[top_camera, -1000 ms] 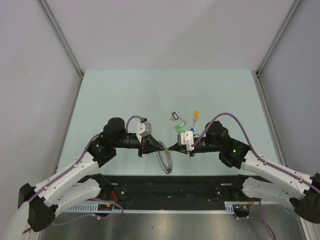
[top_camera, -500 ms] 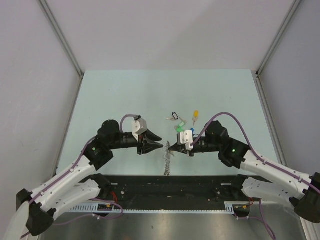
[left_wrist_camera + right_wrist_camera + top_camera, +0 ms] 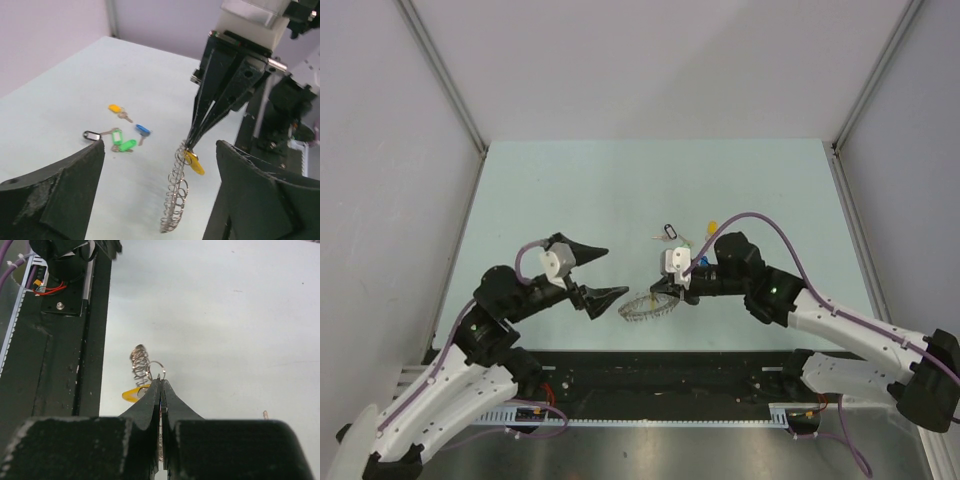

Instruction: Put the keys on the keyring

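My right gripper (image 3: 656, 291) is shut on the top of the keyring (image 3: 648, 306), a coiled silver ring that hangs from its tips above the table's near edge. A yellow-tagged key (image 3: 194, 163) dangles on the keyring (image 3: 177, 196) just under the pinching fingertips (image 3: 196, 137). The right wrist view shows the shut right gripper (image 3: 160, 381), the keyring (image 3: 140, 360) and the yellow key (image 3: 133, 394). My left gripper (image 3: 615, 271) is open, left of the ring and apart from it; the left gripper (image 3: 160, 145) holds nothing. Loose keys lie on the table: orange (image 3: 115, 107), blue (image 3: 142, 130), green (image 3: 122, 141), black (image 3: 91, 135).
The black base rail (image 3: 660, 370) runs along the table's near edge just below the hanging ring. The loose keys (image 3: 668, 232) lie behind the right arm's wrist. Grey walls close in the pale green table (image 3: 570, 190) on three sides.
My left gripper opened, let go of the keyring and drew back to the left. The ring now hangs from the right gripper alone and has swung round.
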Robot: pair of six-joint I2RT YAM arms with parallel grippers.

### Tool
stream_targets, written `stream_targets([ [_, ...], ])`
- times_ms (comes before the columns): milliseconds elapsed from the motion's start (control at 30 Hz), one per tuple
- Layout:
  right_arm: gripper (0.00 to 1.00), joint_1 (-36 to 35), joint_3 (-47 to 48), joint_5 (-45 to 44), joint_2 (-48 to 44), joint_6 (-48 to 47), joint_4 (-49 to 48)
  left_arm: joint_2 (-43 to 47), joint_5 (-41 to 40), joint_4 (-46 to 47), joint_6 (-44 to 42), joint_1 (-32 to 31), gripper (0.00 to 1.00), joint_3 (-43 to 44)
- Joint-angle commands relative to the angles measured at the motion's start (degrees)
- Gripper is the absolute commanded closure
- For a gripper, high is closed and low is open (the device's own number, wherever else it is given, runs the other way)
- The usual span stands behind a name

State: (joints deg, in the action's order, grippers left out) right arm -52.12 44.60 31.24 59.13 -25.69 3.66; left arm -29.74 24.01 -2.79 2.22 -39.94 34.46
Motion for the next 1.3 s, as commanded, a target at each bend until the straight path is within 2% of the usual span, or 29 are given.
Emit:
stream_targets([
  [0,1.0,0.17,5.32,-2.85,2.56,0.82,-0.06,5.37,-12.48,-2.92,2.08,0.3,0.0,-1.41],
  [133,1.0,0.44,8.21,-4.78,5.11,1.52,-0.06,8.9,-19.25,-5.29,3.58,0.22,0.0,-2.46],
  [233,1.0,0.79,11.11,-6.63,8.44,1.44,0.29,10.66,-30.48,-7.75,5.07,0.3,0.0,-2.82],
  [267,1.0,0.88,11.65,-7.77,9.32,1.52,-0.05,11.1,-36.6,-8.46,5.42,0.3,0.0,-2.99],
  [400,1.0,2.63,15.16,-9.01,15.81,2.23,-3.13,13.29,-44.2,-11.89,5.43,0.48,0.0,-2.2],
  [633,1.0,4.39,24.03,-14.1,26.1,0.38,-7.87,17.34,-48.87,-14.09,5.87,0.83,0.0,-2.2],
  [800,1.0,4.83,28.87,-16.13,31.56,-2.16,-11.13,18.31,-49.32,-14.44,6.48,1.71,0.0,-2.11],
  [1033,1.0,3.34,28.97,-15.77,39.03,-2.26,-5.69,19.1,-48.88,-14.27,7.71,3.99,0.0,-2.46],
  [1267,1.0,-2.9,24.05,-18.94,42.47,0.63,-2.18,20.68,-45.82,-12.77,9.91,9.43,0.0,-3.52],
])
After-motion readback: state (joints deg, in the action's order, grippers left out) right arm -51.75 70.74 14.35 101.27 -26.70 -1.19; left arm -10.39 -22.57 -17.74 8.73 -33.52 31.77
